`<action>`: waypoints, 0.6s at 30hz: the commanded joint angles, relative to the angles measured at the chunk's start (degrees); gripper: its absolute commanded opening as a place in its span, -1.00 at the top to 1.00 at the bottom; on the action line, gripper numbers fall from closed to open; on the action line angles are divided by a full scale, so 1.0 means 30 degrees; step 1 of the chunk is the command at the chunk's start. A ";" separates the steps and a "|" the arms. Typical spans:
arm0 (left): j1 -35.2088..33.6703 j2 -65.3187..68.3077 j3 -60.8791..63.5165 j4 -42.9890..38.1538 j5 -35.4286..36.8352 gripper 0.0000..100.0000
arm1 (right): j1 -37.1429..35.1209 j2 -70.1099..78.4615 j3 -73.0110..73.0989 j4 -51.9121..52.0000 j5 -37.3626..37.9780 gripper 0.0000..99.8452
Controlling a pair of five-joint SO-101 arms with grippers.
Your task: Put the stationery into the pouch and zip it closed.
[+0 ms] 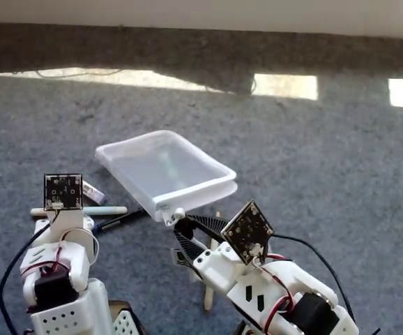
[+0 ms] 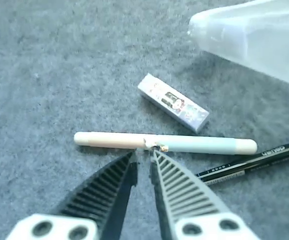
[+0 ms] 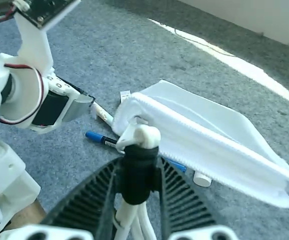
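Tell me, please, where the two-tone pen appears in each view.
High view: pen under the left arm, left of the pouch.
Left wrist view: crosswise at the left tool's tips.
Right wrist view: an end between left arm and pouch.
Shared landmark: the pouch.

My left arm (image 1: 55,258) and right arm (image 1: 271,286) wear white printed shells over black servo blocks, and the left one's lower panel is dotted with small holes. Each wrist carries a square black circuit board (image 1: 63,191) speckled with tiny pale points (the right board (image 1: 247,229) looks the same). Thin red, white and black wires (image 1: 51,257) loop out of my joints, and a thicker black cable (image 1: 8,276) trails from each arm. My left gripper (image 2: 143,159) and right gripper (image 3: 138,167) have dark, tapering fingers (image 2: 177,185) ribbed with slanting ridges, on white mounts with round screw holes (image 2: 42,228).
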 commanded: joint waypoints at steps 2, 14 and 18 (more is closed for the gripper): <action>0.1773 0.0073 -0.2681 -0.0440 0.0000 0.89 | 0.0278 -0.0103 -0.0278 -0.0454 0.0088 0.99; 0.6081 0.0103 -0.5172 0.1348 0.0088 0.80 | 0.1773 -0.0103 -0.0366 -0.0601 0.0059 0.99; 0.6579 0.0103 -0.5319 0.1348 0.2549 0.55 | 0.1773 -0.0103 -0.0337 -0.0601 0.0059 0.99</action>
